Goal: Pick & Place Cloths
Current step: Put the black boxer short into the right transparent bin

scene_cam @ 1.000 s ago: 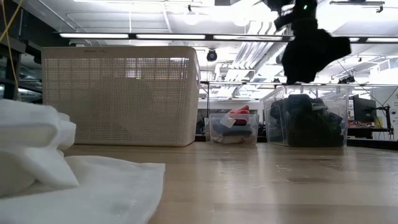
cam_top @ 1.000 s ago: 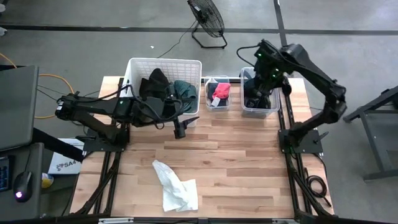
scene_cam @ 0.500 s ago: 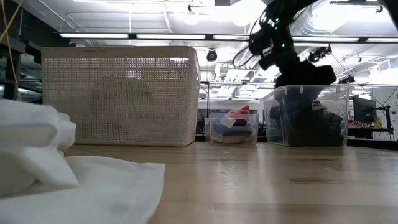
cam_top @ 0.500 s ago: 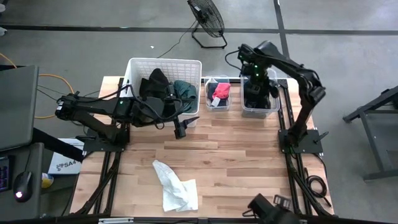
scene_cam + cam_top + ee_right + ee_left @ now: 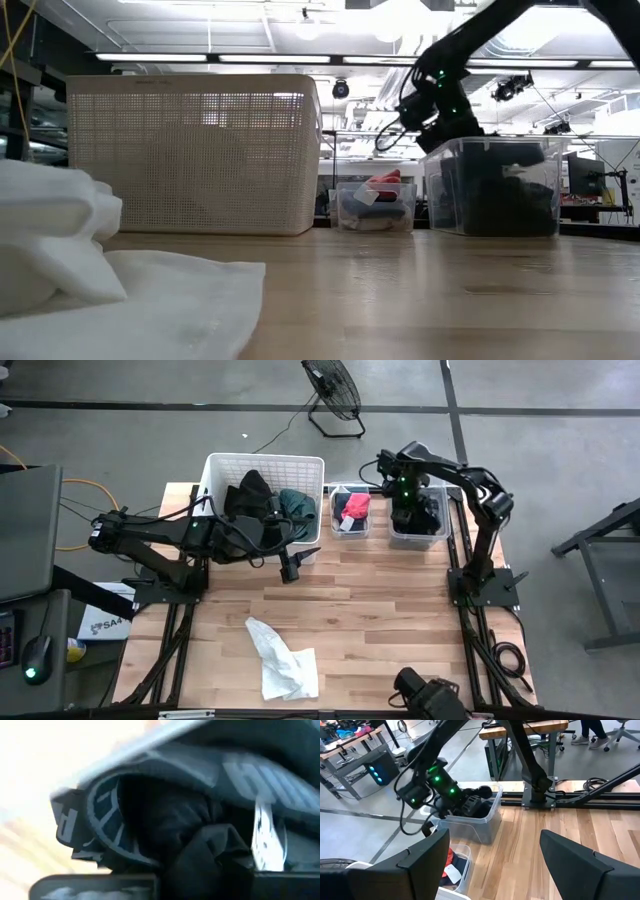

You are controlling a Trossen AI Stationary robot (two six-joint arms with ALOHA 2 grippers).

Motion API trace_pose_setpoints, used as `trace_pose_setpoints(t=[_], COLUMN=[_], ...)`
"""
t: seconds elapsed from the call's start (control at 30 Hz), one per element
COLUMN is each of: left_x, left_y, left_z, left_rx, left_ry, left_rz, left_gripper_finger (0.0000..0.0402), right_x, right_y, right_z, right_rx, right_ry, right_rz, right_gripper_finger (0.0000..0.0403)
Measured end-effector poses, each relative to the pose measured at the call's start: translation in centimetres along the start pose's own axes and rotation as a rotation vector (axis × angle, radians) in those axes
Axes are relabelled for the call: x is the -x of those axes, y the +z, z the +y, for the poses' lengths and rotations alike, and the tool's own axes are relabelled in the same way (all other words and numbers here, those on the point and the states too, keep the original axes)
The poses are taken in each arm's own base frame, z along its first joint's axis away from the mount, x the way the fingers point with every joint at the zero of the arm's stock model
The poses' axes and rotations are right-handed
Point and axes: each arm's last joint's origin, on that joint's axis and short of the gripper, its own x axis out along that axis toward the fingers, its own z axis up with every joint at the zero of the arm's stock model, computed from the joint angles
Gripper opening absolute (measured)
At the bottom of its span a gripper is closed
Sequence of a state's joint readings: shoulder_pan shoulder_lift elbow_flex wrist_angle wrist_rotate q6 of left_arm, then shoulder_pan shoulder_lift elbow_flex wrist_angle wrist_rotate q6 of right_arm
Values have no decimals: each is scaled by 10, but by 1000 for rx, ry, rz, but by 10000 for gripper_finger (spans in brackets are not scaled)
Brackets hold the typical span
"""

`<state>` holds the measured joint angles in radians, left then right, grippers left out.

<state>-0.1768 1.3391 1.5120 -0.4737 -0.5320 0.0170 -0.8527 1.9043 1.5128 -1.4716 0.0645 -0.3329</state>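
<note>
My right gripper (image 5: 404, 508) is down inside the right clear tub (image 5: 443, 536), shut on a black cloth (image 5: 165, 820) that fills the right wrist view. The tub shows in the low view (image 5: 490, 190), filled with black cloth. My left gripper (image 5: 290, 566) is open and empty at the white basket's near right corner. Black (image 5: 250, 490) and teal-green (image 5: 298, 505) cloths lie in the basket (image 5: 215, 465). A red-pink cloth (image 5: 356, 506) lies in the small middle tub (image 5: 338, 528). A white cloth (image 5: 282, 660) lies spread on the table near its front edge. My right gripper comes at the black cloth from above, slanting down into the tub. A bunched fold of the cloth (image 5: 210, 860) bulges between the fingers, close to the camera. The cloth hides the fingertips, so which part they have cannot be told. The cloth rests on the black pile in the tub.
The basket, the small tub and the right tub stand in a row along the table's far edge. The bare wooden tabletop (image 5: 400, 620) stretches between them and the white cloth. A floor fan (image 5: 333, 390) stands beyond the table.
My right gripper has come down, and a little toward the table's left and near edges, from above the right tub into it. The black cloth hung clear below it above the tub and now sits inside the tub.
</note>
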Motion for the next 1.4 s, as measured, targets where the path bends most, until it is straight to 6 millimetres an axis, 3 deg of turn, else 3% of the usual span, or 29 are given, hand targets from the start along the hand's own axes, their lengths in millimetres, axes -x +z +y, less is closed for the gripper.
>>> trace_pose_setpoints(t=[0.17,0.33,0.7,0.87,1.0,1.4], left_x=[1,1,1,1,1,1], left_y=[0,0,-2,-2,-2,-2], left_z=[0,0,0,0,0,-1], left_rx=[-2,-6,-20,-20,-15,12], left_ry=[0,0,0,0,-11,-46], left_rz=[-2,1,21,21,20,18], left_gripper_finger=[306,306,306,306,306,306], right_x=[-11,-8,-1,21,40,73], right_y=[-4,-1,-6,-26,-45,-95], right_z=[-5,-7,-7,-4,2,18], right_rx=[-73,-109,-190,-229,-245,-378], right_ry=[-20,-84,-115,-148,-174,-170], right_rz=[-43,-117,-149,-226,-306,-436], right_gripper_finger=[33,40,191,253,280,284])
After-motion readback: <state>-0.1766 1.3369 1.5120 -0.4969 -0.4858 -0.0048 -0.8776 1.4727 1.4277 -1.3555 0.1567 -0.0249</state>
